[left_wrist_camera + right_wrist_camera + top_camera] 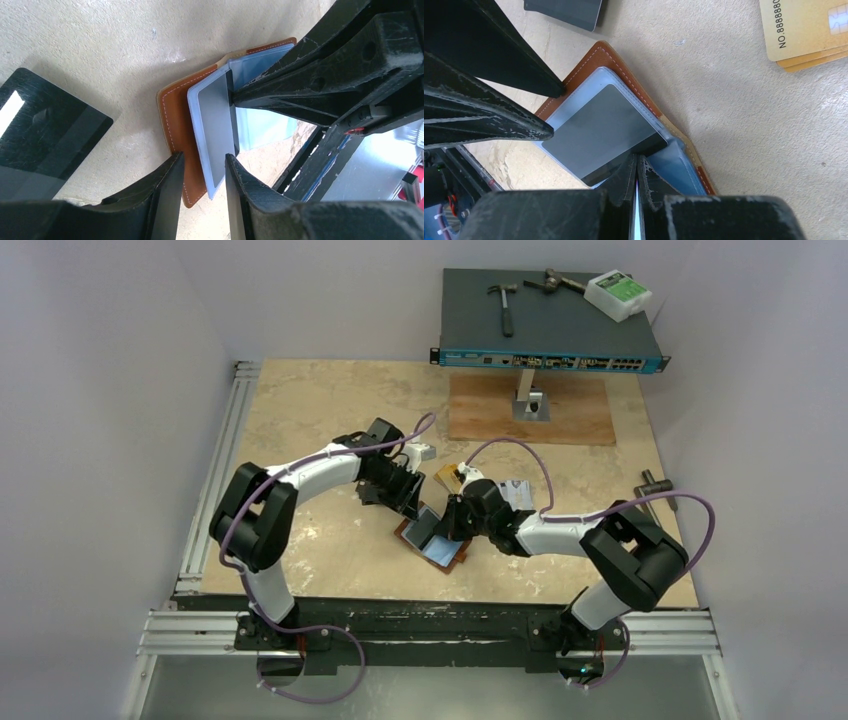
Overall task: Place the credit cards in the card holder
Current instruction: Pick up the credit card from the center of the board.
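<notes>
A beige marbled tabletop point(330, 410) fills the workspace, white walls around it and a network switch point(550, 335) at the far edge. Mid-table the two arms meet over the card holder point(175, 115), which lies open and flat, brown leather down and light blue sleeves up. The right gripper point(636, 160) is closed tight, pinching the edge of a dark grey card point(599, 130) that lies on the blue sleeve, seemingly part-way into it. The left gripper point(205, 157) stands partly open, its fingertips set astride the holder's end, apparently bracing it rather than carrying anything. A stack of gold cards point(809, 30) waits just beyond the holder and a black card point(45, 135) lies on its other side. The step in hand looks like seating this card. It would go best with the card held flat and square to the sleeve mouth, pushed along its length while the left fingers stop the holder from sliding, and the pinch let go only once the card sits fully inside.
</notes>
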You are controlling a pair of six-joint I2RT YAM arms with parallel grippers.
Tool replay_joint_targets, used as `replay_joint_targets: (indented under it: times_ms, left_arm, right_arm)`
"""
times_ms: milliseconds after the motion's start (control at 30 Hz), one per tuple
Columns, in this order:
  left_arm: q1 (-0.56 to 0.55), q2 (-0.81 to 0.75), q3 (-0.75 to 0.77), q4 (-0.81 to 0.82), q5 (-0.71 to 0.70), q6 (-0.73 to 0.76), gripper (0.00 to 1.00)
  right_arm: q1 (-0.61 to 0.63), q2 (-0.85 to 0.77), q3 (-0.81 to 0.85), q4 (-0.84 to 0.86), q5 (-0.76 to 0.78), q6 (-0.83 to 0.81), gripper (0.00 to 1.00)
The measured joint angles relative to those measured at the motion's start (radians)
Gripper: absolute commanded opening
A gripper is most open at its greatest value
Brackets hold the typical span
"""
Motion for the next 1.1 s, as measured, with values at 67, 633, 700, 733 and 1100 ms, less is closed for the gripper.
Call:
replay_joint_targets:
  times_ms: [67,633,700,733,1100]
  left_arm:
    - [0.000,0.004,0.000,0.002,-0.003,0.000,0.35]
    - [0.000,0.050,-0.037,0.033,-0.015,0.017,0.35]
    - [0.000,0.050,-0.038,0.037,-0.017,0.024,0.36]
    - [0.000,0.050,-0.038,0.038,-0.019,0.028,0.36]
    - [0.035,0.030,0.008,-0.044,-0.053,0.058,0.44]
  right_arm:
    - [0.000,0.000,0.000,0.003,0.000,0.004,0.00]
    - [0.000,0.047,0.001,0.093,-0.002,0.039,0.00]
    - [0.000,0.048,0.001,0.107,-0.005,0.043,0.00]
    - [0.000,0.048,0.001,0.114,-0.007,0.046,0.00]
    - [-0.001,-0.049,-0.009,0.084,-0.021,0.048,0.27]
